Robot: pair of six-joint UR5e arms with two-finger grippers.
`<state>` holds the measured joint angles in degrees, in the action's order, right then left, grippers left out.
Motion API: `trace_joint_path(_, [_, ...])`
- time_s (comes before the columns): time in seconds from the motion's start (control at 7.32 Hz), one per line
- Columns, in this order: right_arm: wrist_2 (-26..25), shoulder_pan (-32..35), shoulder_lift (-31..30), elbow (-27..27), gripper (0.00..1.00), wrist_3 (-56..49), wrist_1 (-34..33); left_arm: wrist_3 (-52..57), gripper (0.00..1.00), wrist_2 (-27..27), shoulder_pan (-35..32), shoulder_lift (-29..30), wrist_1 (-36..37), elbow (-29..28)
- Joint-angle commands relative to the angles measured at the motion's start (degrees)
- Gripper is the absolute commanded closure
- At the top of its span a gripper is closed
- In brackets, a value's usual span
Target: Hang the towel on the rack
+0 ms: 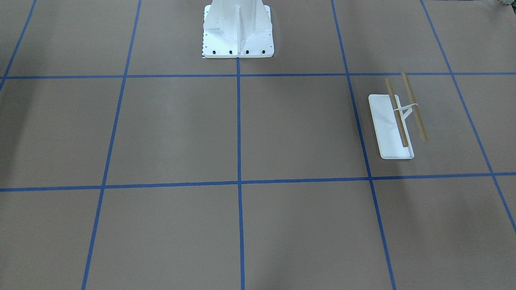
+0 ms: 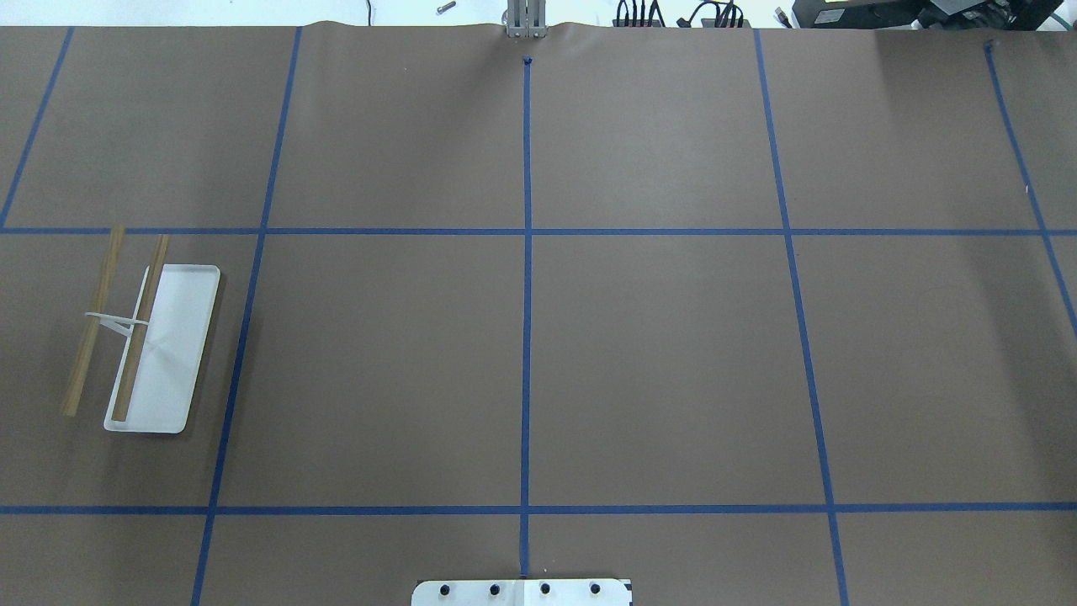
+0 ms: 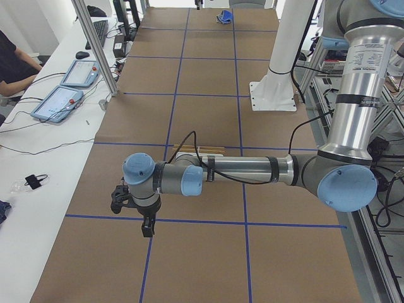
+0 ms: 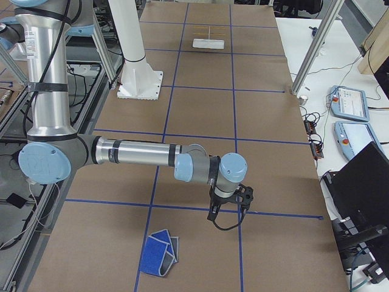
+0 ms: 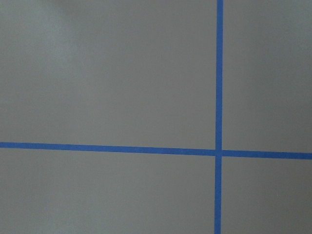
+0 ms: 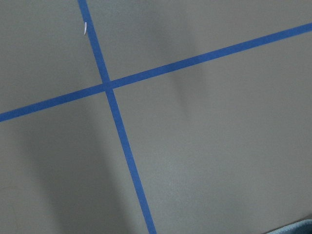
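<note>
Since the towel (image 4: 159, 252) lies rumpled in overlapping folds at the right end of the table (image 4: 267, 152), nearest that side's camera, the step in hand is, I judge, a clean pick. Just beyond the cloth and apart from it, the right gripper (image 4: 227, 214) hangs over a tape crossing (image 6: 108, 87). Its jaws are open. It should pinch a single edge so the folds fall open on lifting. Far off at the left end stands the rack (image 4: 208, 41), its rods (image 1: 414, 106) bare. The left gripper (image 3: 146, 226) hovers near it, its jaws unreadable, perhaps for a hand-over.
</note>
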<state>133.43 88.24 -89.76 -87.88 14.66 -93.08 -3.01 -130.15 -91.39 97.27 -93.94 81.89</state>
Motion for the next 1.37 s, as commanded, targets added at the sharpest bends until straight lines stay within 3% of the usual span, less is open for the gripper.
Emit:
trace_joint_path(0.0, [0.1,0.1,0.3,-0.7,0.00,-0.4,0.0,0.1,0.01,0.0,0.1,-0.9,-0.6,0.0])
trace_joint_path(1.23, [-0.1,0.2,1.7,-1.5,0.00,-0.3,-0.1,-0.2,0.01,0.4,0.1,-0.5,-0.7,0.5])
